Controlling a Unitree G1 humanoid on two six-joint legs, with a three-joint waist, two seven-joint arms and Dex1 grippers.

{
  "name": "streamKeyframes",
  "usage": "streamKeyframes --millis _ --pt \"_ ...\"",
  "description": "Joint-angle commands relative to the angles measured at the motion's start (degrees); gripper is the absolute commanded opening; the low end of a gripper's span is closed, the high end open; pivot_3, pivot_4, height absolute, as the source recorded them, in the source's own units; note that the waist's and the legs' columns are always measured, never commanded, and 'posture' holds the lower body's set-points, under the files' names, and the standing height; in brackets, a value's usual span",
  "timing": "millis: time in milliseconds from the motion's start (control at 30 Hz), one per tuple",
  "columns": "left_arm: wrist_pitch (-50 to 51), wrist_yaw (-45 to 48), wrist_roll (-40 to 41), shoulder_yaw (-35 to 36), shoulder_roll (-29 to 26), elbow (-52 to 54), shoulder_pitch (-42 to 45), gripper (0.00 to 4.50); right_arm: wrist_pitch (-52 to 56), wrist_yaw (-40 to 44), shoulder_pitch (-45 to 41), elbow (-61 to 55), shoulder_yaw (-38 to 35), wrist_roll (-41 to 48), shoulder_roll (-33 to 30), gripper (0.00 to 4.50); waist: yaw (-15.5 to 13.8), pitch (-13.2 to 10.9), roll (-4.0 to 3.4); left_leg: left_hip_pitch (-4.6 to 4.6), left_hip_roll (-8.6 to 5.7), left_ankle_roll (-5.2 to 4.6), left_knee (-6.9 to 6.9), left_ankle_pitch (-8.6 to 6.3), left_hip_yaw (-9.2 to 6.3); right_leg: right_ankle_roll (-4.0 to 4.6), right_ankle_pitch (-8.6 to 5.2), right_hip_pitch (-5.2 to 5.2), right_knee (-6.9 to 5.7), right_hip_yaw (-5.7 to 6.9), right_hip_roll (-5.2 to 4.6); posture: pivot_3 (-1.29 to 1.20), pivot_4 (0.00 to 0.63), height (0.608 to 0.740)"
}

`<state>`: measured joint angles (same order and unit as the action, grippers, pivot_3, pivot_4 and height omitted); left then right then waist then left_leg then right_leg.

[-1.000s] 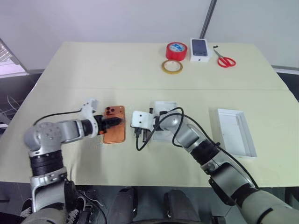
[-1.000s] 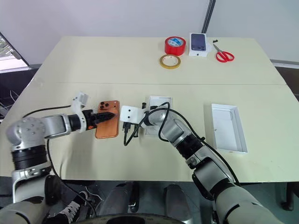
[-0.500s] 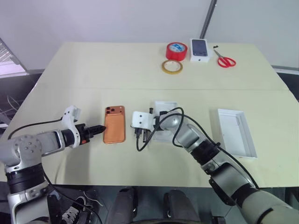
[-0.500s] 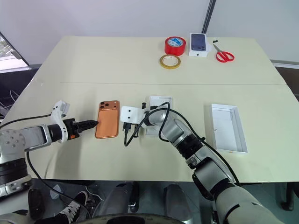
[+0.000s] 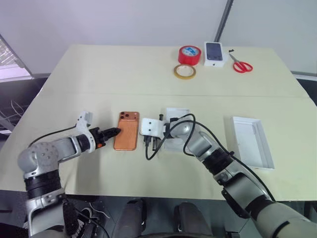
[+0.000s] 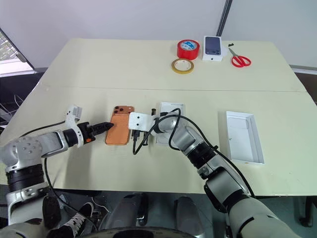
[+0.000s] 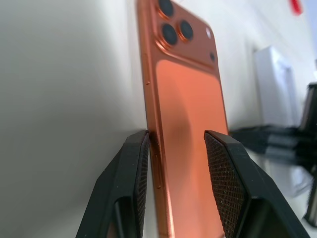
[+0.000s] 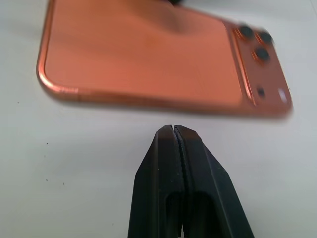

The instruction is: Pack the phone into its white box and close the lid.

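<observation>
Nothing is packed: phone [image 5: 126, 137] flat on the counter [image 5: 99, 74], left pincer [image 7: 173, 163] parted astride its edge, right pincer [image 8: 174, 144] clenched empty; box [image 5: 177, 130] waits.

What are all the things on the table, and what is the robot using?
phone: one, orange, lying flat, camera side up, left of the table's middle.
white box: one, white tray, middle of the table, partly behind the right arm.
lid: one, white, open side up, right part of the table.
tape roll: one, red, far side.
tape ring: one, yellowish, in front of the red roll.
carton: one, white, picturing a dark phone, far side.
scissors: one pair, red handles, far right.
table: one, cream.
left gripper: black, open, straddling the phone's left edge.
right gripper: black, shut, beside the phone's right edge.
</observation>
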<state>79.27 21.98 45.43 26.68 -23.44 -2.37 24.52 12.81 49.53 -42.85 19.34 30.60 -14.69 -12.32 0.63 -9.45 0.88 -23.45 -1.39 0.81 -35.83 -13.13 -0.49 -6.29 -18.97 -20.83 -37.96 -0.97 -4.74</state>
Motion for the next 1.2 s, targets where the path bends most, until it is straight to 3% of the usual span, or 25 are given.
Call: streamKeyframes --millis 33,133,467,567,633,867,1000,1100,1200 --pt "1.8 0.6 0.4 -4.0 2.8 -1.7 0.2 1.88 1.3 0.7 1.0 0.4 1.0 -0.8 -0.1 0.05 0.0 0.0 0.0 0.0 0.0 0.0 -0.01 0.0 0.0 0.0 0.0 0.02 0.01 -0.01 0.0 0.0 0.15 0.74" --pt "2.7 1.3 1.8 -2.6 3.9 -3.2 1.7 1.88 1.6 0.9 1.0 0.1 0.5 -0.7 -0.5 0.05 0.0 0.0 0.0 0.0 0.0 0.0 -0.01 0.0 -0.01 0.0 0.0 0.03 0.01 0.01 0.0 0.0 0.15 0.74" --pt "2.3 3.8 1.1 -1.8 0.6 -4.4 2.0 1.88 1.7 0.3 1.5 0.2 0.6 -1.1 -0.7 0.05 0.2 0.0 0.01 0.0 0.0 0.0 0.02 0.0 -0.01 0.0 0.0 0.03 0.07 0.02 0.0 0.0 0.15 0.74" --pt "2.7 4.1 1.9 -0.3 0.3 -6.1 2.3 0.96 1.4 0.2 1.6 0.3 0.7 -1.3 -0.9 0.0 0.4 0.0 0.03 0.0 0.0 0.0 0.08 0.0 -0.01 0.0 0.0 0.0 0.1 0.01 0.0 0.0 0.15 0.74" --pt "3.2 4.5 2.8 0.2 0.6 -7.1 2.3 0.02 1.4 0.1 1.6 0.2 0.7 -1.4 -1.0 0.0 0.4 0.0 0.03 0.0 0.0 0.01 0.12 0.0 -0.02 0.0 0.0 0.0 0.11 0.02 0.0 0.0 0.15 0.74" --pt "5.6 3.6 6.2 5.0 3.9 -10.5 2.9 0.02 1.7 -0.3 1.5 -1.2 -1.4 0.4 -0.4 0.0 0.4 0.0 0.04 0.0 0.0 0.01 0.13 0.0 -0.01 0.0 0.0 -0.02 0.11 0.0 0.0 0.0 0.15 0.74" --pt "2.1 4.4 6.5 6.3 3.4 -9.0 2.1 0.02 8.0 4.7 3.2 -10.7 -12.5 16.4 1.8 0.0 0.3 -0.1 0.05 -0.04 0.0 0.01 0.15 0.0 -0.01 0.0 0.0 -0.03 0.15 0.0 0.0 0.0 0.15 0.74" --pt "0.3 7.2 10.4 8.4 4.2 -6.6 2.1 0.0 14.3 11.2 5.0 -18.0 -18.9 29.2 1.0 0.91 0.4 -0.2 0.08 -0.15 0.01 0.03 0.22 0.01 -0.01 0.02 0.02 -0.12 0.16 0.0 0.0 0.0 0.15 0.74" --pt "-1.3 7.3 12.6 8.4 5.7 -3.2 1.4 0.0 13.4 11.8 8.2 -22.7 -17.8 27.8 -4.0 2.36 0.3 -0.2 0.1 -0.53 0.03 0.07 0.24 0.03 -0.02 0.03 0.03 -0.38 0.19 0.01 0.01 0.0 0.15 0.74"
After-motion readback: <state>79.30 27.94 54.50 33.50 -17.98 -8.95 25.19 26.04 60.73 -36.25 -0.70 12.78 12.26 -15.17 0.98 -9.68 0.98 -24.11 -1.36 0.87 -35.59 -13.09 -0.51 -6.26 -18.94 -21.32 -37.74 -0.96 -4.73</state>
